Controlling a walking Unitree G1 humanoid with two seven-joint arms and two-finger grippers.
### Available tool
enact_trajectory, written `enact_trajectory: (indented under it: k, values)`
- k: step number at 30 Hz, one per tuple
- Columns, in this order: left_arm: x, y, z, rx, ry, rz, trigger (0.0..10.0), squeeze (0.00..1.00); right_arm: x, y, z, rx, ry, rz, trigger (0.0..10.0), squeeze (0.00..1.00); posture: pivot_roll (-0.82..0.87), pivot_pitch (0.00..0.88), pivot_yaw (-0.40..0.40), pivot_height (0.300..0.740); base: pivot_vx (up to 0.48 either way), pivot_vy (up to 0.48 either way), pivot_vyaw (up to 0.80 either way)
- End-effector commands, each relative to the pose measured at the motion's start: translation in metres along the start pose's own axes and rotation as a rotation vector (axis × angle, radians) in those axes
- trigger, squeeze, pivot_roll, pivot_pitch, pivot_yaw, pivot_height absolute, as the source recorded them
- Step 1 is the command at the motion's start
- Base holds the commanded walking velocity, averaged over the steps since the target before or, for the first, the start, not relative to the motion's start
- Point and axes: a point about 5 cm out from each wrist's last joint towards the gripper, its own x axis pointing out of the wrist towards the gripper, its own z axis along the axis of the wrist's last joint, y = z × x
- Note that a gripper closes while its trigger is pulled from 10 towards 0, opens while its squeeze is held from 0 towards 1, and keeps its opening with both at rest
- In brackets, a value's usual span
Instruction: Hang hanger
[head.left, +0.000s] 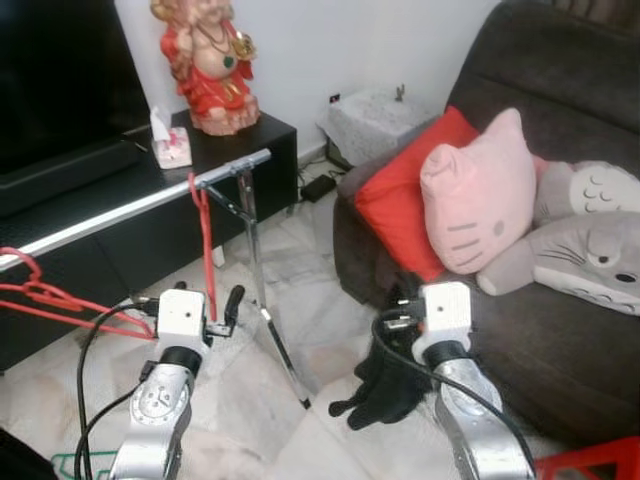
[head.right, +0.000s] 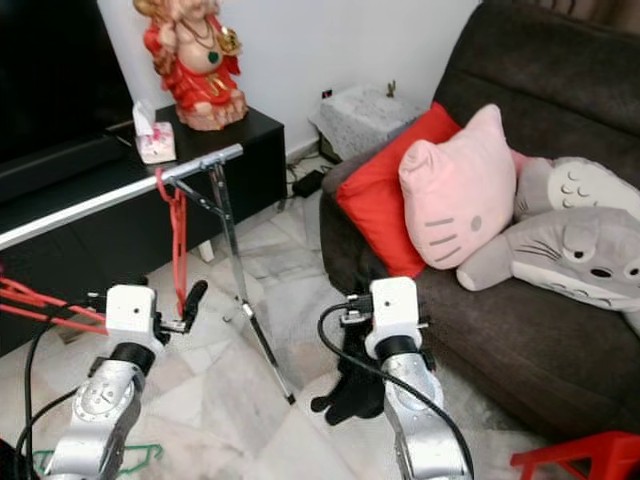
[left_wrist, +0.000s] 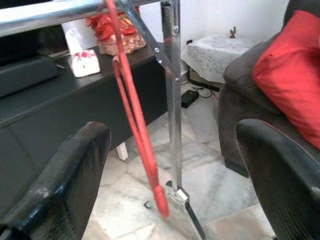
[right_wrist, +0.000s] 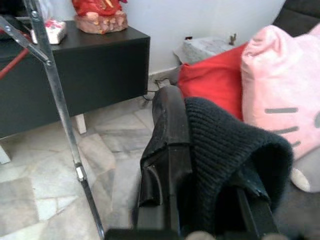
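A white wall (head.left: 330, 40) backs the room above a floor of pale marble tiles (head.right: 250, 390). Along the robot's left runs a low black TV cabinet (head.left: 150, 205) carrying a red and gold figurine (head.left: 210, 62) and a tissue packet (head.left: 172, 146), with a dark screen (head.left: 55, 75) above it. A dark brown sofa (head.left: 560, 340) stands on the right, holding a red cushion (head.left: 400, 195), a pink cat-face pillow (head.left: 480, 195) and a grey plush toy (head.left: 590, 250). A small table under a white lace cloth (head.left: 375, 120) sits in the corner.
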Motion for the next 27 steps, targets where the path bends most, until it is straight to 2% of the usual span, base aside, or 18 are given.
enact_trajectory:
  k: [1,18,27]
  values:
    - [0.0006,-0.0047,0.0005,0.002,0.003,-0.012,10.0,0.00,0.0003,-0.0069,0.0068,0.003,-0.032,-0.023,10.0,0.00,-0.09,0.000,-0.011,0.740,0.000,0.000,0.00]
    - [0.0013,-0.0051,0.0009,-0.003,0.002,-0.019,10.0,0.00,0.0008,-0.0063,0.0060,0.000,-0.028,-0.025,10.0,0.00,-0.08,0.000,-0.009,0.740,0.000,0.000,0.00]
    - [0.0017,-0.0053,0.0017,-0.006,0.000,-0.024,10.0,0.00,0.0010,-0.0083,0.0053,0.000,-0.025,-0.036,10.0,0.00,-0.08,0.000,-0.005,0.740,0.000,0.395,0.00]
